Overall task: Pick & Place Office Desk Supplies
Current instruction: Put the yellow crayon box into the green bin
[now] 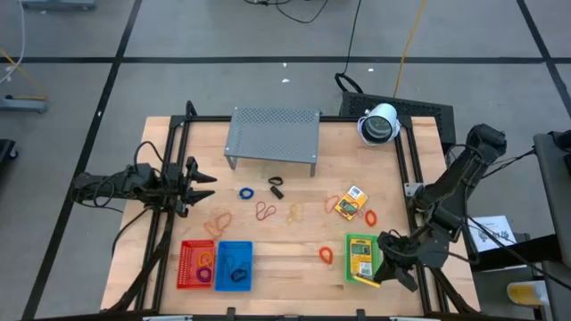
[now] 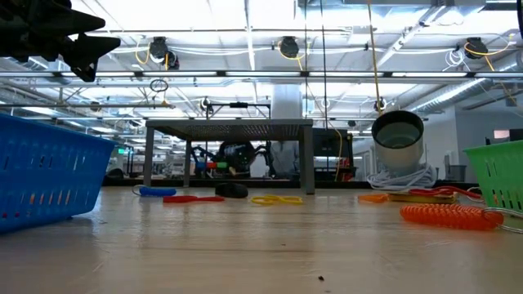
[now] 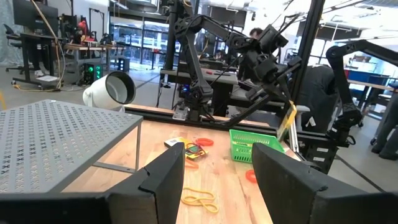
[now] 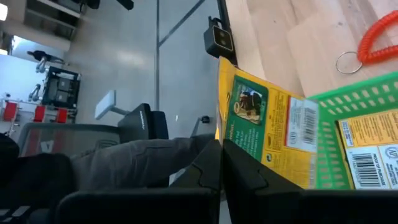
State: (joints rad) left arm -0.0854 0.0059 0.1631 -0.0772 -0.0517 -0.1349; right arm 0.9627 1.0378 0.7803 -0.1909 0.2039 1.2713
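Note:
My right gripper (image 1: pixel 385 272) is at the table's near right corner, shut on a yellow-and-green packet (image 4: pixel 264 121) beside the green basket (image 1: pixel 360 259). A second packet (image 4: pixel 373 146) lies inside that basket. More supplies lie on the wood at mid-table: a blue ring (image 1: pixel 246 193), a black clip (image 1: pixel 276 187), rubber-band loops (image 1: pixel 266 211), a yellow packet (image 1: pixel 351 203) and an orange coil (image 1: pixel 326 255). My left gripper (image 3: pixel 214 174) waits at the left edge, level and open, with nothing between its fingers. My right gripper pinches the packet by one edge (image 4: pixel 231 140) between its two shut fingers. The packet sticks out past the fingertips, tilted, and its far part crosses the green basket's near rim (image 4: pixel 323 102). Whether it touches the rim, I cannot tell.
A grey perforated shelf (image 1: pixel 273 134) stands at the far middle, with a white cylinder (image 1: pixel 379 125) to its right. A red basket (image 1: pixel 197 265) and a blue basket (image 1: pixel 234 266) sit at the near left. An orange coil lies between the blue and green baskets.

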